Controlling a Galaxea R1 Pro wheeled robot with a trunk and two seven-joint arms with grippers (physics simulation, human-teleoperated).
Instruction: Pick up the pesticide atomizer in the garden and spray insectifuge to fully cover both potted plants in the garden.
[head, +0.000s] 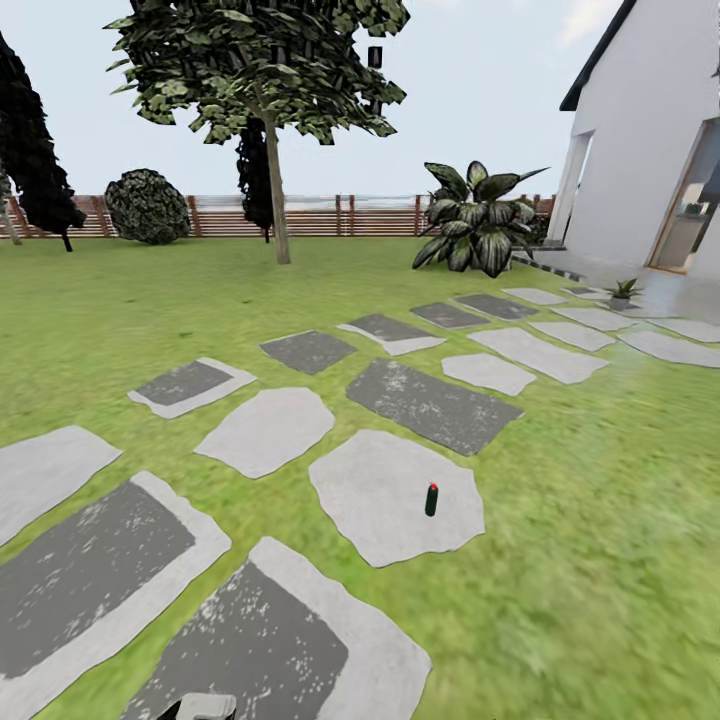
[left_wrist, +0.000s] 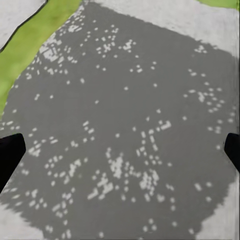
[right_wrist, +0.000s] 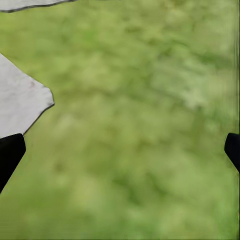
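Atomizer (head: 432, 499) is standing upright on a pale stepping stone (head: 380, 500), long axis vertical, red cap up, at about 5 o'clock from head view centre. One potted plant (head: 624, 292) is sitting far off at 2 o'clock near the house (head: 650, 150). Left gripper (left_wrist: 120, 150) is pointing down over a dark grey stone (left_wrist: 125, 125), fingers (left_wrist: 10, 152) spread wide at the frame edges. Right gripper (right_wrist: 120, 150) is pointing down over lawn (right_wrist: 140, 125), fingers (right_wrist: 10, 150) likewise spread, nothing between them.
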